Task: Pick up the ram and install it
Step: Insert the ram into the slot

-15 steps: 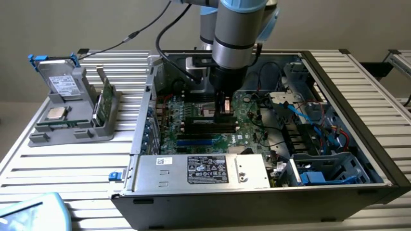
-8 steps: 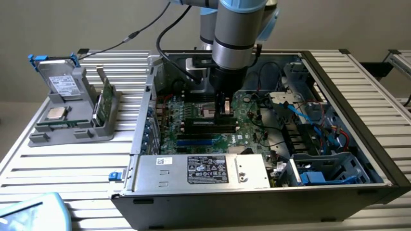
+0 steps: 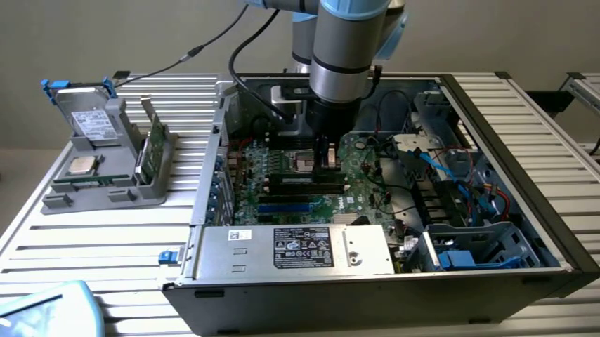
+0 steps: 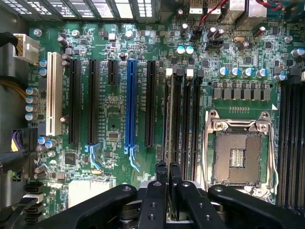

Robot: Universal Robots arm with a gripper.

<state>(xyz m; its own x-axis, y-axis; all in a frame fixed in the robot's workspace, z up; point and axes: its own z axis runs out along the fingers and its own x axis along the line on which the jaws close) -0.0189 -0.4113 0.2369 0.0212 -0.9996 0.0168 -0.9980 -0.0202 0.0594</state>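
The arm [image 3: 342, 49] is pointing straight down into the open computer case [image 3: 539, 175], with the gripper [image 3: 328, 156] hanging low over the motherboard [image 4: 114, 109]. Its fingers [image 4: 157, 191] are pinching the ram [image 4: 167, 124], holding it on edge along the black memory slots [image 4: 184, 124] beside the CPU socket [image 4: 237, 157].

The case walls [image 3: 553, 232] fence in the motherboard [image 3: 281, 175], so the way in is from above. The power supply [image 3: 300, 249] blocks the near edge. The drive cage [image 3: 468, 246] and loose cables [image 3: 440, 165] crowd the exterior view's right. The gripper [image 4: 167, 167], closed on the ram [image 4: 168, 119], stands over the memory slots [image 4: 183, 119], with the CPU socket [image 4: 237, 152] just beside. The bench [image 3: 112, 232] lies open around the parts holder [image 3: 103, 168].
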